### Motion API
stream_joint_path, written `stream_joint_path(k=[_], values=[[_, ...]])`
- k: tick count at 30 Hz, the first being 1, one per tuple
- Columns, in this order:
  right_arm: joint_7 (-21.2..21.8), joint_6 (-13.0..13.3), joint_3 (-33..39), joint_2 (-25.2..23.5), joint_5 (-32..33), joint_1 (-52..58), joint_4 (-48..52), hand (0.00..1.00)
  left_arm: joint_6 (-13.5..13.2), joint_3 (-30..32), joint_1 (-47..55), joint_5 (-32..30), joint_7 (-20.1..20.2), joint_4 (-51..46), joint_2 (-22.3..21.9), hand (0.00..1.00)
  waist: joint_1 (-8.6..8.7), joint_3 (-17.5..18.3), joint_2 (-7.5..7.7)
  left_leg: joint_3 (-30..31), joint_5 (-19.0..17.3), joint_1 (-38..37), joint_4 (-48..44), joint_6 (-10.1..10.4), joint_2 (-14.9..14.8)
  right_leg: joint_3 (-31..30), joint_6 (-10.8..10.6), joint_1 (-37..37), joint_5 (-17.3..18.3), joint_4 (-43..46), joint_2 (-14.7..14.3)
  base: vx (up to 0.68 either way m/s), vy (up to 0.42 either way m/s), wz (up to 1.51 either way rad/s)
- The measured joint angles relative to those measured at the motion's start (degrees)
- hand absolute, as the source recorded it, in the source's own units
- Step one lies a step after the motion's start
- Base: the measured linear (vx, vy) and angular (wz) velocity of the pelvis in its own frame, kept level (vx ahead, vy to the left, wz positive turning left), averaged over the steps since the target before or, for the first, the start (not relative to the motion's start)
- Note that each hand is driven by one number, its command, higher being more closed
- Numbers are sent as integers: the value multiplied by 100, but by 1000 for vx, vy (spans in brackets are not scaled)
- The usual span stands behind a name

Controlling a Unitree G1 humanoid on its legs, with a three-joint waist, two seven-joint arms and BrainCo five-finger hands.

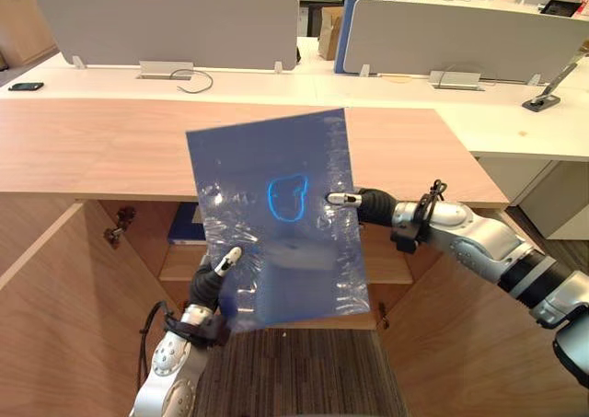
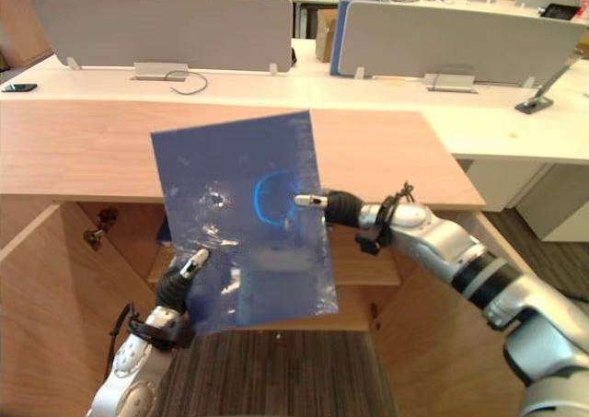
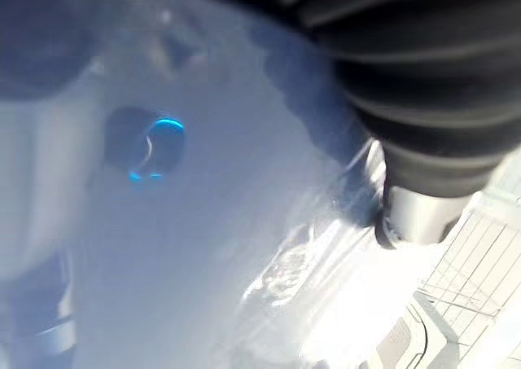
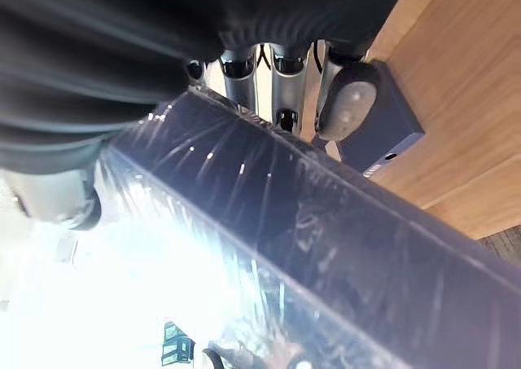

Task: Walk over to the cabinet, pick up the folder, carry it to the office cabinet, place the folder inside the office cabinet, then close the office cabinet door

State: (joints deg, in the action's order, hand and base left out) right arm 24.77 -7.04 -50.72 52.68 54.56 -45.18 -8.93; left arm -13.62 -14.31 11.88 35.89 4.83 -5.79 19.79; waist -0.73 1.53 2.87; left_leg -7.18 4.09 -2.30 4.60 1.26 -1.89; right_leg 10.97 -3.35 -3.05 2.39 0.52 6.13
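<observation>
Holding the folder (image 1: 274, 216) up in the air in front of the open office cabinet (image 1: 92, 155). Its upper half shows against the wooden top, its lower half against the opening. Left hand (image 1: 206, 293) is letting go of the lower left corner, thumb over the front face, fingers behind. Right hand (image 1: 370, 204) pinches the right edge about halfway up; the right wrist view shows fingers on one side of the sheet and the thumb on the other.

Folder is near upright, flat face toward the head camera. Its long axis runs up and down, with the top leaning slightly to the robot's left. The opening lies ahead of and below the folder, so the likely next move is forward and down, with the sheet tipped flatter or slid in edge first. Both hands look about equally near the opening.

Edges to watch: the front lip of the wooden top and the front edge of the shelf (image 1: 398, 268). Left door (image 1: 51, 306) and right door (image 1: 442, 339) are both swung wide, leaving good room between them. A blue item (image 1: 187, 225) sits on the shelf's left part, so the right part looks freer.
</observation>
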Motion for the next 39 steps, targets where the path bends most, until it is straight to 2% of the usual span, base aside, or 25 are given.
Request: stream_joint_path(k=[7,10,14,15,16,19,21,22,23,25,28,31,35,39], values=[[0,-59,-37,-140,-380,396,0,100,217,-94,-57,77,276,711,47,0,-6,10,-9,2,2,19,-4,23,-54,-2,41,-16,-30,-99,-63,0,0,0],[2,-61,217,-247,-622,526,55,100,316,-217,-62,356,587,1106,-55,0,-1,14,-17,10,0,25,-3,25,-56,-13,46,-14,-34,-119,-68,0,0,0],[-37,-36,1560,-718,-1195,1207,436,100,286,-88,3,414,633,1503,-799,0,-22,10,-24,13,-8,32,0,34,-51,-15,46,-4,-34,-119,-62,0,0,0],[-63,28,2030,-954,-1313,1455,611,100,284,15,74,419,627,1674,-1130,0,-25,1,-41,13,-10,33,3,36,-49,-18,45,1,-34,-115,-60,0,0,0],[-71,65,2140,-1022,-1368,1521,685,100,281,60,69,428,629,1782,-1243,0,-24,-4,-55,14,-10,33,5,36,-49,-18,45,4,-34,-111,-59,0,0,0],[-186,172,2236,-1099,-1891,1753,948,100,294,499,60,748,632,2511,-1674,0,-10,-21,-112,27,-11,32,12,36,-53,-19,43,8,-32,-100,-63,-11,4,0],[-241,196,2288,-1120,-2119,1927,978,100,384,1011,61,1285,584,3276,-1855,0,-5,-43,-146,39,-10,32,22,37,-54,-18,43,13,-32,-95,-65,0,0,0],[-155,239,2559,-1162,-2037,2092,1110,100,541,1574,50,1720,372,4017,-1927,0,13,-57,-166,44,-11,32,28,37,-50,-18,41,17,-31,-96,-63,0,0,0],[-96,266,2714,-1190,-1964,2173,1252,100,591,1869,71,1915,246,4429,-1933,0,34,-61,-172,57,-12,32,28,39,-51,-18,41,17,-30,-99,-63,0,0,0],[20,599,3021,-1303,-1913,2263,1872,100,719,2591,526,2491,-153,5384,-1836,0,123,-65,-176,168,-28,23,27,56,-56,-33,40,9,-29,-120,-66,25,-4,-5],[117,853,3120,-1403,-1926,2276,2113,100,778,3055,1011,2620,-322,5777,-1754,0,46,-63,-172,189,-36,14,26,59,-51,-28,40,-7,-29,-123,-60,-8,5,1],[148,850,3025,-1533,-1993,2469,2091,100,819,3326,1109,2535,-346,5962,-1746,0,-71,-59,-167,227,-35,10,25,58,-48,-14,40,-15,-28,-107,-57,-53,15,4],[229,829,2665,-1590,-2105,2701,2023,100,834,3733,1120,2401,-473,6042,-1805,0,-45,-54,-168,285,-21,9,28,57,-45,-2,40,-11,-27,-74,-55,-42,13,3],[244,830,2596,-1727,-2204,2702,1806,100,836,3864,1000,2173,-554,6041,-1810,0,-36,-46,-157,312,-4,12,28,64,-47,17,40,-13,-28,-70,-60,0,0,0]])
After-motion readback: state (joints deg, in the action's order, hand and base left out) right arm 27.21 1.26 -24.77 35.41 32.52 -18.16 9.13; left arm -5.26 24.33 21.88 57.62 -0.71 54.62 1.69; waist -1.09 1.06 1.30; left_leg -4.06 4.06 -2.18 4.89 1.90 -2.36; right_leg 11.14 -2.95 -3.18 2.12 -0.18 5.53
